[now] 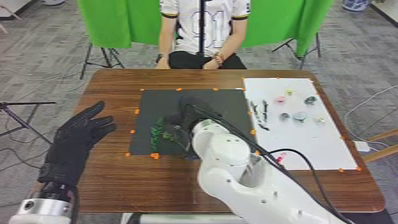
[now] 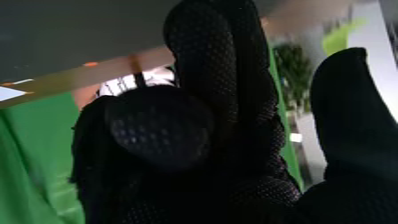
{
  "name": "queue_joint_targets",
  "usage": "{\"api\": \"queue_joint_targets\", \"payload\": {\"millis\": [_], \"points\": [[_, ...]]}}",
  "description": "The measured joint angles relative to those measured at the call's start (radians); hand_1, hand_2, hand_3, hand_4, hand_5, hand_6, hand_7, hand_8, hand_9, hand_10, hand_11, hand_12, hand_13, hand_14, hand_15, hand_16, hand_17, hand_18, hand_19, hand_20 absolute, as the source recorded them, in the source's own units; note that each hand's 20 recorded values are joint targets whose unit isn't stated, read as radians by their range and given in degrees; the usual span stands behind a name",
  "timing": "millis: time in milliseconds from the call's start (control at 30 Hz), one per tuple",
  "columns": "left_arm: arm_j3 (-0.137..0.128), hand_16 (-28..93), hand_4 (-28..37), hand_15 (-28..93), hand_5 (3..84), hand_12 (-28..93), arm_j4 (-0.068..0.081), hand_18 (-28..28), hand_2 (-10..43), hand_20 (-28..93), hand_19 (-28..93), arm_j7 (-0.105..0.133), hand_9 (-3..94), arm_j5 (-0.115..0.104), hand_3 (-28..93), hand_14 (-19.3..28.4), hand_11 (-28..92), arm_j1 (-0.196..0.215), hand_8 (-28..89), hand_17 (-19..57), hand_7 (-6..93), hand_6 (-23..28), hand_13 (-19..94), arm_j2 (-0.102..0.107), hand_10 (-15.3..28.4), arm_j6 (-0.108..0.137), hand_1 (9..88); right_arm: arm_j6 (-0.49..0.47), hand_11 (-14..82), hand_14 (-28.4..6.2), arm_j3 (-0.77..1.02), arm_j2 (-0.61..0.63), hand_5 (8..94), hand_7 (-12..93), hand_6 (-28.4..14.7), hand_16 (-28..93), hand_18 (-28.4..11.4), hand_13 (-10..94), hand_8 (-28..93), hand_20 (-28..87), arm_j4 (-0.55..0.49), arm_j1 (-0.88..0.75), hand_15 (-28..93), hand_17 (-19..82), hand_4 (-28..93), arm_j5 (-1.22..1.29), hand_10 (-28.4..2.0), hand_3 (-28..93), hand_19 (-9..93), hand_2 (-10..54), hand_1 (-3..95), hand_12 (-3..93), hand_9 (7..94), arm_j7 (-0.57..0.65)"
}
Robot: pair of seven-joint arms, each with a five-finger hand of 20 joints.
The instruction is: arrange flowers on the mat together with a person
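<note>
Green leafy sprigs lie on the dark grey mat, the black-gloved right hand beside them, thumb apart from its fingers. Its white arm blocks part of the mat and the white sheet with small pale flowers. The left hand hangs spread at the brown wooden desk's left side.

See green cloth hanging beyond far edge of brown wooden table. Find dark tripods near it, one at left, one at right. Spot blue-and-white pot at top right, black stand at left edge. Note orange tape bits on tabletop, wooden bars at right edge, grey carpet all round.
</note>
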Motion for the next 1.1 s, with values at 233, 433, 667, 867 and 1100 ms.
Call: {"api": "queue_joint_targets", "payload": {"millis": [233,433,667,867,1100], "points": [[-0.029,-10,-28.3,51,33.2,11,0.000,24.7,4.8,6,50,0.006,32.8,0.027,76,26.5,27,0.013,-10,-10.7,15.0,6.9,22,-0.010,20.0,0.002,18.2,0.149,24.1,-18.4,0.268,0.029,72.9,12,-6.2,12,-23.6,69,-10,10,-0.158,-0.164,59,40,-19,0.348,-20.2,53,93,10.6,26.4,16.8,79.0,-0.166],[-0.053,-10,-28.3,51,32.8,11,0.000,24.9,4.8,7,50,0.021,32.7,0.033,75,26.7,27,0.043,-11,-10.7,14.8,6.5,22,-0.030,20.0,0.010,16.7,0.236,22.4,-22.2,0.523,0.053,60.8,12,-7.1,8,-25.9,52,-10,5,-0.210,-0.324,57,18,-23,0.622,-23.4,64,72,11.1,20.5,15.1,63.0,-0.338],[-0.058,-10,-28.3,51,31.5,11,0.000,24.9,4.4,7,50,0.024,31.9,0.035,75,26.6,25,0.057,-10,-10.7,13.9,5.1,22,-0.051,19.2,0.011,15.8,0.283,17.1,-23.3,0.782,0.076,51.8,11,-5.3,8,-26.7,42,-10,10,-0.197,-0.520,49,10,-25,0.958,-21.6,70,58,9.7,17.8,14.3,51.9,-0.582],[-0.076,-9,-28.3,51,30.5,11,-0.005,24.9,4.1,7,49,0.025,31.6,0.102,76,26.6,24,0.069,-11,-10.6,14.1,4.4,22,-0.063,19.0,0.012,15.7,0.294,13.7,-23.4,0.867,0.092,49.8,10,-4.7,9,-26.9,39,-9,12,-0.200,-0.659,44,9,-26,1.236,-20.3,70,54,9.4,17.0,14.2,48.9,-0.674],[-0.065,-9,-28.3,51,30.1,12,-0.007,24.9,4.3,8,49,0.039,31.5,0.065,75,26.6,25,0.074,-11,-10.4,14.4,4.5,22,-0.064,19.2,0.026,15.6,0.283,12.7,-23.3,0.923,0.092,49.3,10,-4.3,10,-27.3,39,-9,13,-0.208,-0.775,43,8,-26,1.408,-19.9,71,53,9.2,16.0,14.4,48.3,-0.722]]}}
